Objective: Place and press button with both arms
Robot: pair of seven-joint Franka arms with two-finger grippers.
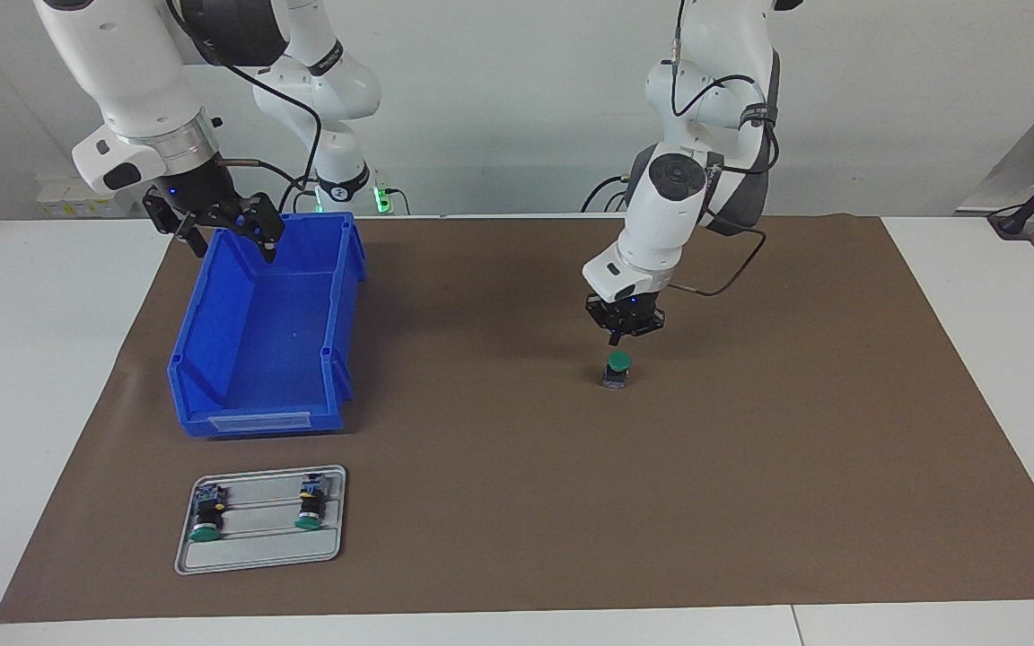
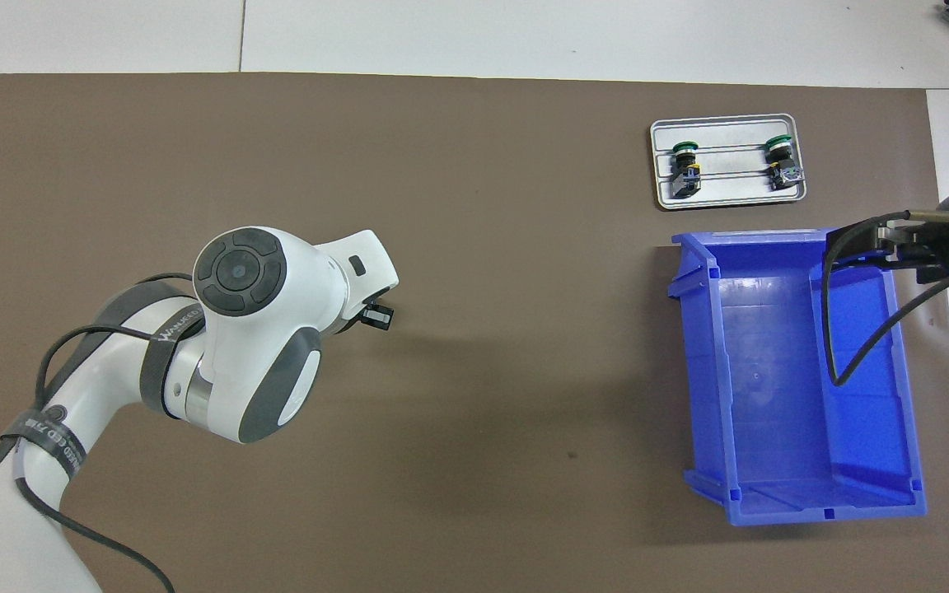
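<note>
The button (image 1: 616, 369) stands upright on the brown mat, green cap up and black body below. My left gripper (image 1: 616, 341) hangs straight over it, shut with nothing in it, its fingertips together and pointing down. A small gap shows between them and the cap. In the overhead view the left arm's wrist (image 2: 277, 329) hides the button, and only the left gripper's (image 2: 377, 317) black edge shows. My right gripper (image 1: 230, 240) stands open over the blue bin's (image 1: 212, 359) end farthest from the robots, also the right gripper (image 2: 895, 243) in the overhead view.
The blue bin (image 2: 697, 371) sits toward the right arm's end of the table. A grey tray (image 1: 252, 552) lies farther from the robots than the bin and holds two more green-capped buttons; the tray (image 2: 730, 193) also shows from overhead.
</note>
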